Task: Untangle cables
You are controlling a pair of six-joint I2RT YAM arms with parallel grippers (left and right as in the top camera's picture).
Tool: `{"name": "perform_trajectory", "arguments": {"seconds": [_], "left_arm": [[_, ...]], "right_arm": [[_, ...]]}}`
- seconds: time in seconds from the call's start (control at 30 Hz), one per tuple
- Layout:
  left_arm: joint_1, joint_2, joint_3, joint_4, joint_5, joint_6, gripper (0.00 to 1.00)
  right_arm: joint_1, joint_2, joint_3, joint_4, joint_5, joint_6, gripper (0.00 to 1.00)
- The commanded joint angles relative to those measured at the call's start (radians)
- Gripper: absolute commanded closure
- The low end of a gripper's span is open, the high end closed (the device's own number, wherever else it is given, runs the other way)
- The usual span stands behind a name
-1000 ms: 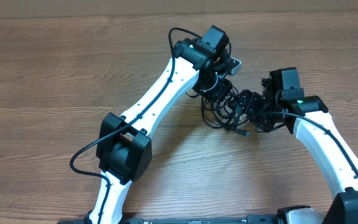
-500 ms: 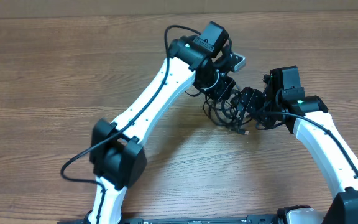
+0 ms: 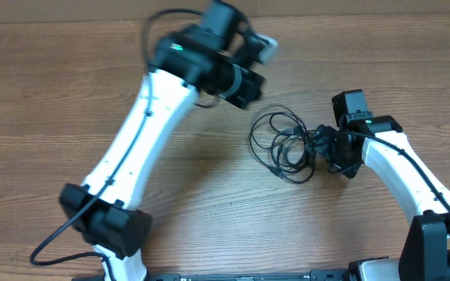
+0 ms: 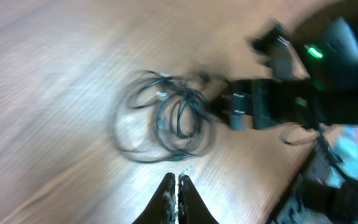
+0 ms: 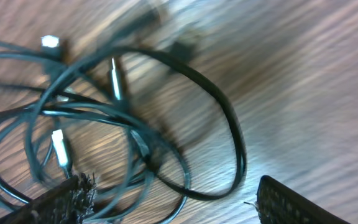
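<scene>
Several cables (image 3: 282,146) tangled just beside right gripper (image 3: 324,148).

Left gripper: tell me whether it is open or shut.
Shut. In the left wrist view the left gripper shows its fingers pressed together with nothing held between them.

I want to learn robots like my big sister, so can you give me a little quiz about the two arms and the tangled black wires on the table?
1. Pick one: the cables lie (A) loose on the wooden table, (B) in a box, (C) draped over an arm.
2. True or false: the left gripper is clamped on a cable.
3. Fill the gap: the right gripper, at the tangle's edge, has its jaws ____.
Key: 1 A. 2 False: it is shut with nothing in it, apart from the cables. 3 open.
</scene>
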Motion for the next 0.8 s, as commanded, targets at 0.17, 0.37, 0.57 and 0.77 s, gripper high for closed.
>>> {"name": "perform_trajectory", "arguments": {"seconds": [0.17,0.37,0.57,0.77], "left_arm": [[0.2,-0.023,0.021,0.0,0.116,0.016,0.96],[0.122,0.013,0.02,0.002,0.111,0.051,0.65],[0.035,0.094,0.019,0.002,0.091,0.054,0.6],[-0.061,0.201,0.019,0.005,0.089,0.08,0.46]], "right_arm": [[-0.002,0.001,0.017,0.003,0.04,0.041,0.15],[-0.013,-0.006,0.039,-0.005,-0.012,0.003,0.09],[-0.07,-0.052,0.109,-0.093,-0.011,0.003,0.08],[-0.193,-0.094,0.128,-0.154,-0.066,0.003,0.03]]}}
